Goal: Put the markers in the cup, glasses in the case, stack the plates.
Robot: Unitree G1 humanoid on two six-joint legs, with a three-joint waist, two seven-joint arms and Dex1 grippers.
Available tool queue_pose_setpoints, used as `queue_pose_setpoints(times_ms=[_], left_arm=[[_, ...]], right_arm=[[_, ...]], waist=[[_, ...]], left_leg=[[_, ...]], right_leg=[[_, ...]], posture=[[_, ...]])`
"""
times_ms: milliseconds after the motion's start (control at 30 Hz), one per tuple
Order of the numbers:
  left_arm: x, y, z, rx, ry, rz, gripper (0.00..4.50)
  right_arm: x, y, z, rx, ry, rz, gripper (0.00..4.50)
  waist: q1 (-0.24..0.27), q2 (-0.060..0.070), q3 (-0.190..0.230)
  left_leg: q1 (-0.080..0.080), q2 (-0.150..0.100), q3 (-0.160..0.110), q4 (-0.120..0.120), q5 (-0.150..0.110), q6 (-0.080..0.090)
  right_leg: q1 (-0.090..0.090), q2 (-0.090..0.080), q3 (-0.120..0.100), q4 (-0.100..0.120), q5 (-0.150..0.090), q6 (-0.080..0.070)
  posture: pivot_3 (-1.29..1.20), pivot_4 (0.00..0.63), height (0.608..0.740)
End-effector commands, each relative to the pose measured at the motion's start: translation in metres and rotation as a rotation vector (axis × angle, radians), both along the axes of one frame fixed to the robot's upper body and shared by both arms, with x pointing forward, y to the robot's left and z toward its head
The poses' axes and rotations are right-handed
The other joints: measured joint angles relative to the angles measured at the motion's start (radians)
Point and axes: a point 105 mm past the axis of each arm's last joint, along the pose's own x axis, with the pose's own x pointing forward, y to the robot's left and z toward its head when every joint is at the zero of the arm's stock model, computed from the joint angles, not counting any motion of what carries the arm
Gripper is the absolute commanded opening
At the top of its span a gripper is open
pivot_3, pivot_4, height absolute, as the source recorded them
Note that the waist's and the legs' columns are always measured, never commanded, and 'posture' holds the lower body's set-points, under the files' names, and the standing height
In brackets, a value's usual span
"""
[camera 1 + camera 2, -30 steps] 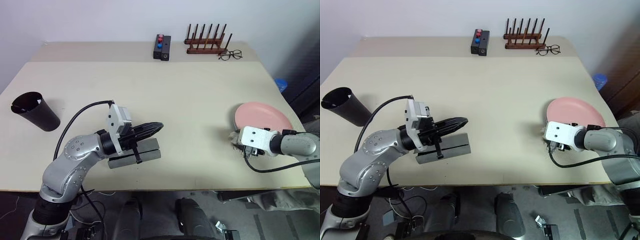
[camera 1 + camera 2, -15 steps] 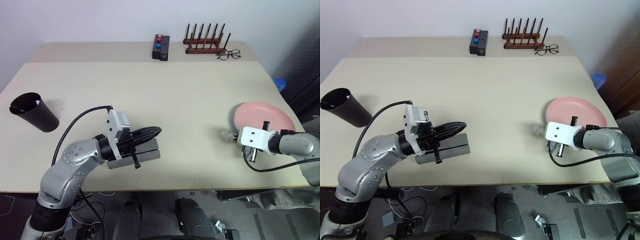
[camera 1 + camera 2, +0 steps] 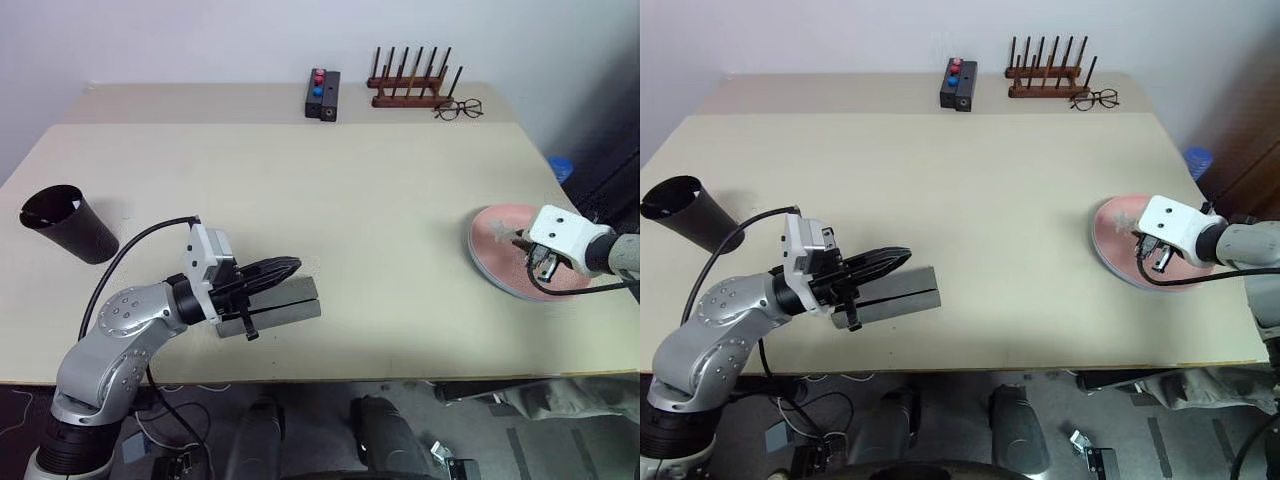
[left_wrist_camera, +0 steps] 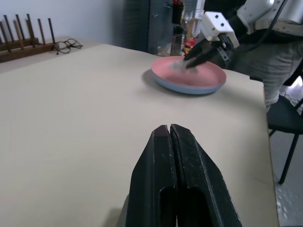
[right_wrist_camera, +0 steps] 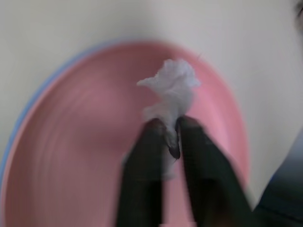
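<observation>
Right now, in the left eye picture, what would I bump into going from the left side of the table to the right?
black cup → left hand → grey glasses case → black box with coloured buttons → wooden rack → spectacles → pink plate → right hand pinching crumpled white tissue

Pink plate (image 3: 505,235) on a light blue plate (image 4: 182,88), black cup (image 3: 68,225), grey case (image 3: 285,305), beige table (image 3: 330,200).

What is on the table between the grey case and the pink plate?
Nothing: in the left eye view, bare tabletop runs from the grey case to the pink plate. The left wrist view shows it too.
</observation>
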Motion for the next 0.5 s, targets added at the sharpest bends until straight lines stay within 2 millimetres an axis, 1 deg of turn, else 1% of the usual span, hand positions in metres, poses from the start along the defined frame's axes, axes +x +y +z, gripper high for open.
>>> queue_pose_setpoints(times_ms=[33,67,133,200,267,300,400,467,500], left_arm=[[0.001,0.005,0.012,-0.011,-0.054,0.021,0.0],[0.001,0.006,0.013,-0.011,-0.059,0.032,0.0],[0.003,0.009,0.014,-0.011,-0.064,0.06,0.0],[0.009,0.02,0.014,0.007,-0.083,0.136,0.0],[0.019,0.04,0.013,0.035,-0.11,0.276,0.0],[0.022,0.046,0.012,0.043,-0.117,0.317,0.0],[0.033,0.092,0.008,0.088,-0.14,0.578,0.0],[0.034,0.109,0.005,0.11,-0.152,0.675,0.0],[0.03,0.13,0.001,0.116,-0.137,0.768,0.0]], right_arm=[[0.007,0.006,0.018,-0.026,-0.071,0.036,2.74],[0.008,0.01,0.021,-0.02,-0.087,0.049,3.29],[0.012,0.02,0.027,0.023,-0.112,0.073,3.29],[0.018,0.037,0.033,0.105,-0.141,0.119,3.29],[0.025,0.062,0.04,0.239,-0.177,0.169,3.29],[0.027,0.068,0.041,0.28,-0.185,0.179,3.29],[0.034,0.102,0.042,0.472,-0.19,0.237,3.29],[0.035,0.112,0.041,0.536,-0.181,0.252,3.29],[0.038,0.119,0.038,0.581,-0.17,0.263,3.29]], waist=[[0.0,0.0,0.0],[0.0,0.0,0.0],[0.0,0.0,0.0],[0.0,0.0,0.0],[-0.002,0.0,0.0],[-0.002,0.0,0.0],[0.0,0.0,0.0],[0.002,0.0,0.0],[0.003,0.0,0.0]], left_leg=[[0.0,0.0,0.0,0.0,0.0,0.0],[0.0,0.0,0.0,0.0,0.0,0.0],[0.0,0.0,0.0,0.0,0.0,0.0],[0.0,0.0,0.0,0.0,0.0,0.0],[0.0,0.0,0.0,0.0,0.0,0.0],[0.0,0.0,0.0,0.0,0.0,0.0],[0.0,0.0,0.0,-0.001,0.0,0.0],[0.0,0.0,0.0,-0.001,0.0,0.0],[0.0,0.0,0.0,-0.001,0.0,0.0]], right_leg=[[0.0,0.0,0.0,0.0,0.0,0.0],[0.0,0.0,0.0,0.0,0.0,0.0],[0.0,0.0,0.0,0.0,0.0,0.0],[0.0,0.0,0.0,0.0,0.0,0.0],[0.0,0.0,0.0,0.001,0.0,0.0],[0.0,0.001,0.0,0.001,0.0,0.0],[0.0,0.001,0.0,0.001,0.0,0.0],[0.0,0.001,0.0,0.001,0.0,0.0],[0.0,0.001,0.0,0.001,0.0,0.0]], posture=[[0.0,0.15,0.74],[0.0,0.15,0.74],[0.0,0.15,0.74],[0.0,0.15,0.74],[0.0,0.15,0.74],[0.0,0.15,0.74],[0.0,0.15,0.74],[0.0,0.15,0.74],[0.0,0.15,0.74]])
